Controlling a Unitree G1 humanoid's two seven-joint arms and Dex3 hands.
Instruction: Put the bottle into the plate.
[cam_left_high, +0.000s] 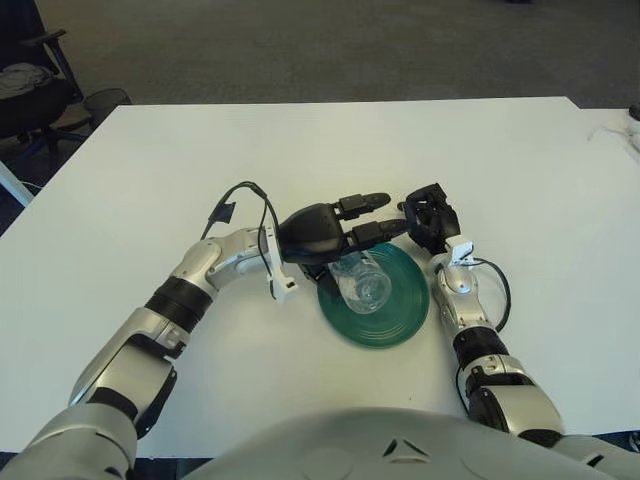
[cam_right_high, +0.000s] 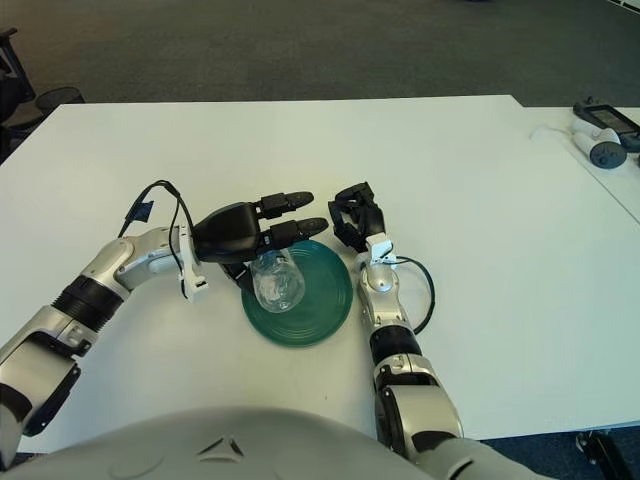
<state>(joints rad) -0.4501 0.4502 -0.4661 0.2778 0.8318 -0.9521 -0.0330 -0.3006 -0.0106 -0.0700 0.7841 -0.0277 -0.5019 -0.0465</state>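
Two three-finger hands meet at a dark green plate (cam_left_high: 395, 318) on the white table (cam_left_high: 130, 180). Left hand (cam_left_high: 335, 232) reaches in from the left, over the plate's upper-left rim, its black fingers (cam_left_high: 365, 204) extended toward the right. A clear plastic bottle (cam_left_high: 362, 284) lies on its side just under this hand, over the left half of the plate. Whether the fingers actually grip the bottle cannot be told; the two upper fingers look straight, not wrapped around it. Right hand (cam_left_high: 432, 220) shows at the plate's upper-right edge, fingers curled, holding nothing. A black cable (cam_left_high: 250, 195) loops above the left wrist; another (cam_left_high: 495, 290) loops beside the right forearm. An office chair (cam_left_high: 30, 85) stands beyond the table's far-left corner.
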